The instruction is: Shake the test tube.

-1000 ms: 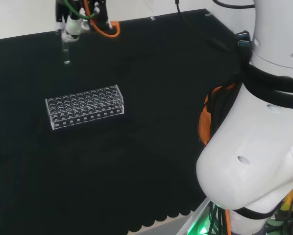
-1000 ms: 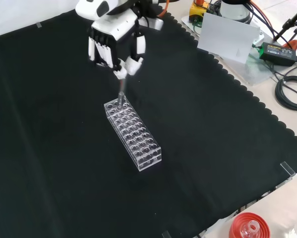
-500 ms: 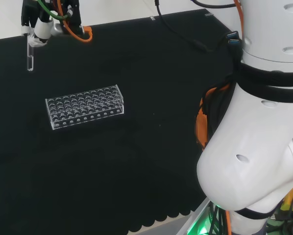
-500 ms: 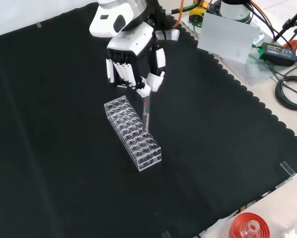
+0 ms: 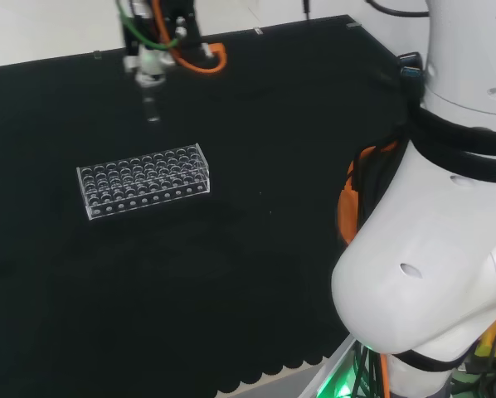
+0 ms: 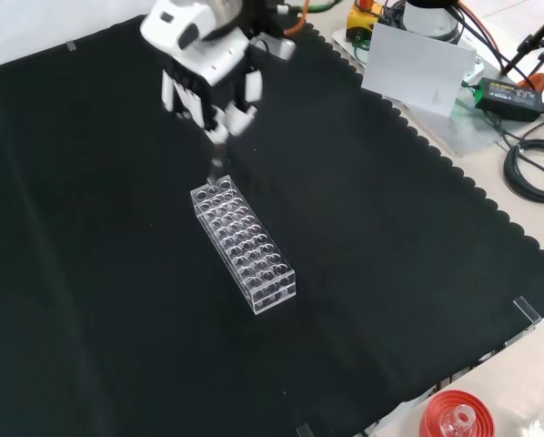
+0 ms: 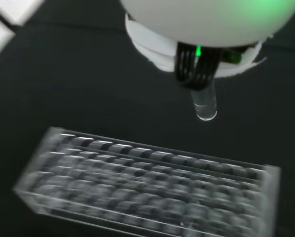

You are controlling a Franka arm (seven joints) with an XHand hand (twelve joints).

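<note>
The hand (image 6: 208, 77) hangs above the cloth with its fingers curled round a clear test tube (image 6: 216, 162) that points straight down. In the head view the hand (image 5: 151, 60) is high at the back with the test tube (image 5: 152, 109) below it, blurred by motion. The tube hangs in the air by the long side of a clear plastic test tube rack (image 6: 243, 244), apart from it. The wrist view looks down on the test tube's round end (image 7: 205, 104) above the rack (image 7: 147, 185), with the white hand (image 7: 197, 34) blurred over it.
The rack (image 5: 143, 180) stands on the black cloth with open cloth all round it. At the bench's near right corner in the front view stands a red ribbed stand (image 6: 454, 416). A white card (image 6: 418, 68) and cables (image 6: 531, 159) lie off the cloth at the upper right.
The hand has swung with the tube: left in the head view half a second ago, now back to the right past its first place. In the front view it moved back up toward the rack's far end.
</note>
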